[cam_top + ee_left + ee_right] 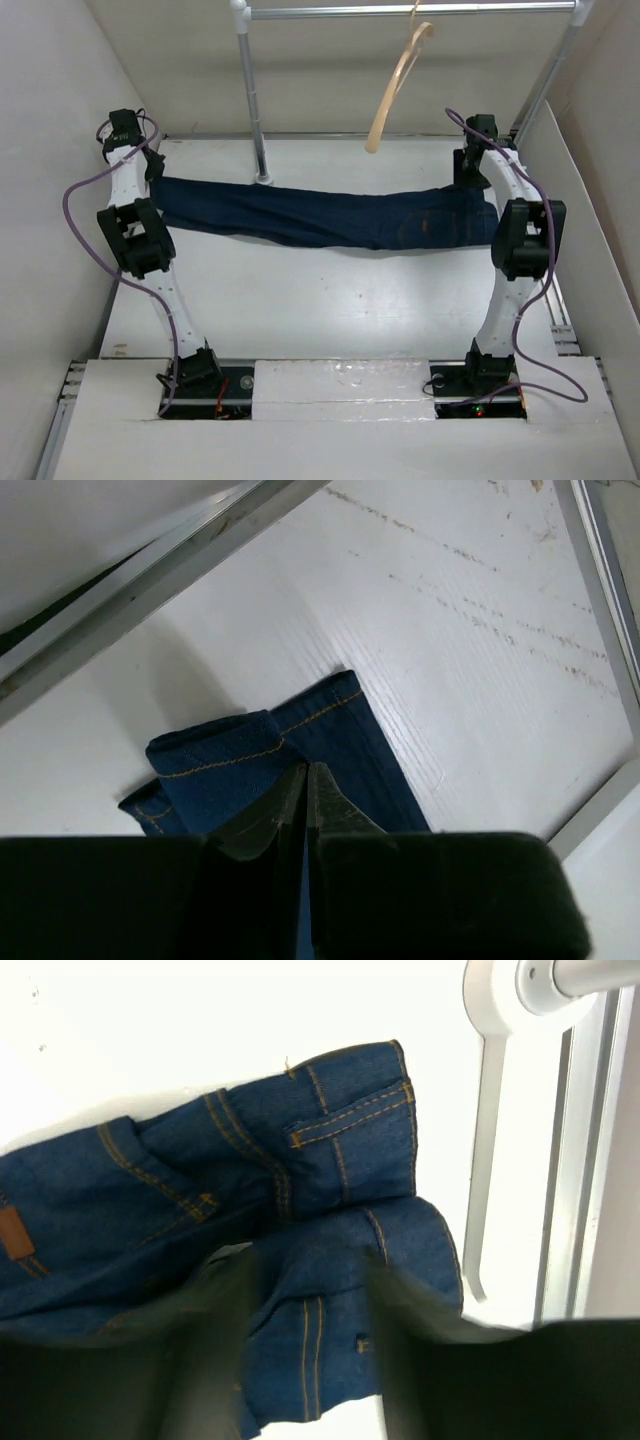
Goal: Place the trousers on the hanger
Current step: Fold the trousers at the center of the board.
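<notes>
1. A white table [330, 310] sits inside plain white walls, and a silver metal rail [400, 11] runs across the back on two upright posts.
2. At the far left, the left gripper [306, 775] is down at the leg end of the trousers [330, 215]. Its fingers [270, 815] are pressed together over the doubled-over hem, and a thin strip of blue denim is pinched between them.
3. The dark navy jeans lie stretched across the far half of the table. They run from the left gripper, past the foot of the left post [262, 178], to the right arm, and sag slightly in the middle.
4. The pale peach hanger [400, 85] hangs by its hook from the rail, above and behind the jeans' right half. It is turned almost edge-on and is clear of the cloth.
5. At the far right, the right gripper [310, 1265] is at the waist end. Its blurred dark fingers [225, 1340] stand spread, with a fold of waistband denim lying in the gap. The view does not show whether either finger touches the cloth.
6. The right wrist view shows belt loops, orange stitching and a tan leather patch [10, 1232] on the denim.
</notes>
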